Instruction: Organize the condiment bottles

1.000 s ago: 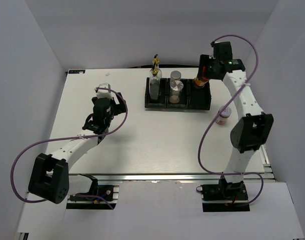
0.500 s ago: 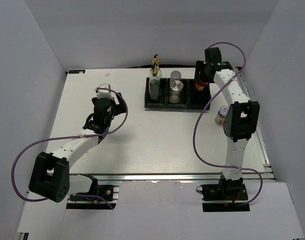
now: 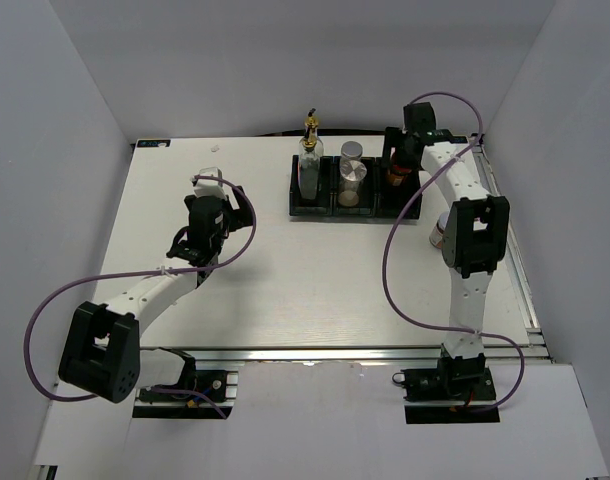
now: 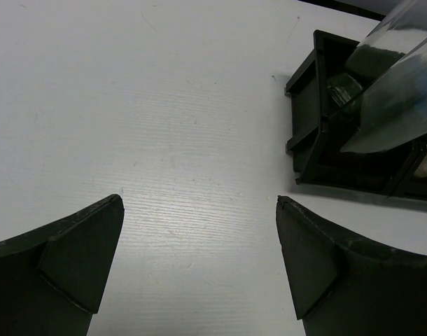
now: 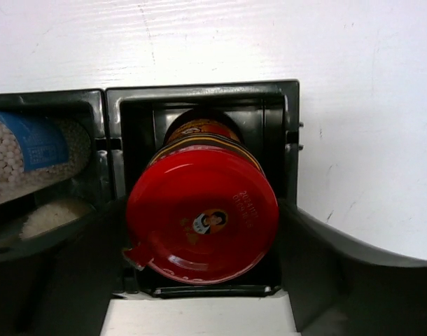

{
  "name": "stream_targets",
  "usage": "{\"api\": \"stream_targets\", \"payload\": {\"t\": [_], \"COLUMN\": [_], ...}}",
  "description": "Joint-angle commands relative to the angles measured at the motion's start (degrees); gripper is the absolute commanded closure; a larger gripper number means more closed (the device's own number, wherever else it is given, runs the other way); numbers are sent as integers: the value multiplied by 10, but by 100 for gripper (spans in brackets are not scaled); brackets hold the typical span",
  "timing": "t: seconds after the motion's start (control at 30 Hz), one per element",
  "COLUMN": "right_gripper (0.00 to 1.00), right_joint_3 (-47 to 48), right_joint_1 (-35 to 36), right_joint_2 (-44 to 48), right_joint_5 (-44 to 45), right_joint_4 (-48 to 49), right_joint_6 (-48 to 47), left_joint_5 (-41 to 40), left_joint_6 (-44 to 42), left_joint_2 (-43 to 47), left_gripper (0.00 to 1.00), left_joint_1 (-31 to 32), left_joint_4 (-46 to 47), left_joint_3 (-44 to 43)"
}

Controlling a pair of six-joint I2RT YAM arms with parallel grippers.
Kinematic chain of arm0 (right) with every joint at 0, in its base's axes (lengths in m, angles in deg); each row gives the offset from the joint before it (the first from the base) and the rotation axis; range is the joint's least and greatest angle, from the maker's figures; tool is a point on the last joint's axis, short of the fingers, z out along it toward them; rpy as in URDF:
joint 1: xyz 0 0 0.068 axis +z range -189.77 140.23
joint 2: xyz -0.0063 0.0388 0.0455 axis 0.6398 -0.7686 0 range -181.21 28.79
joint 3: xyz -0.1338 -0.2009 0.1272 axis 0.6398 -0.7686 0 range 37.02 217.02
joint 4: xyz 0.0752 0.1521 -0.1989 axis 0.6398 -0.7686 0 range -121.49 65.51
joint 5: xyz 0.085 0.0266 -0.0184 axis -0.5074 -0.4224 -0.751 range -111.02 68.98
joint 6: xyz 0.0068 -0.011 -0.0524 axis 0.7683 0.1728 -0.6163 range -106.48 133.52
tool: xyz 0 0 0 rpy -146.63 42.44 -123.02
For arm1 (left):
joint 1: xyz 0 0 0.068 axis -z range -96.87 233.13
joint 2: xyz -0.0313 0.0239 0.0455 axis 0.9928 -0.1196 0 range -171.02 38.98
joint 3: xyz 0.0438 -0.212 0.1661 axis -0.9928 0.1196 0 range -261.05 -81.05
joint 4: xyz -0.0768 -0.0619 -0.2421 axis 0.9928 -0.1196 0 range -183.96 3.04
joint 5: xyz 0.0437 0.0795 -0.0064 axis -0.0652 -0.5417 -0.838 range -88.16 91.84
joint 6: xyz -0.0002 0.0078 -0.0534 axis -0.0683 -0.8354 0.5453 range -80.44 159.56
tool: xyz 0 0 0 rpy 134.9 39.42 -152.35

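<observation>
Within the tray's [image 5: 199, 89] right compartment, red-lidded jar [image 5: 201, 213]; shakers [image 3: 353, 173] in the middle.

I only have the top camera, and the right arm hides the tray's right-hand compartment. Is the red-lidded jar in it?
Observer: Yes. In the right wrist view the red-lidded jar sits inside that compartment of the tray.
Operator: Is the gripper on it?
Observer: It isn't closed on it. The right gripper is open over the lid.
Operator: And is the left one carrying anything?
Observer: No. The left gripper is open, with only bare table between its fingers.
</observation>
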Motion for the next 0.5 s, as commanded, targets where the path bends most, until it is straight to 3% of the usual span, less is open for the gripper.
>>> {"api": "stream_targets", "payload": {"t": [0.0, 0.3, 0.47], "right_gripper": [10, 11, 11], "right_joint_3": [10, 8, -173], "right_joint_1": [1, 1, -2], "right_joint_2": [39, 129, 262], "right_joint_5": [-5, -14, 49], "right_joint_4": [44, 8, 31], "right_joint_6": [4, -10, 8], "left_joint_5": [7, 18, 15], "left_joint_6": [-2, 9, 14], "left_joint_2": [17, 29, 47], "left_gripper": [2, 2, 2], "left_joint_1": [-3, -3, -3], "left_joint_4": [1, -2, -7], "left_joint_3": [-7, -4, 3]}}
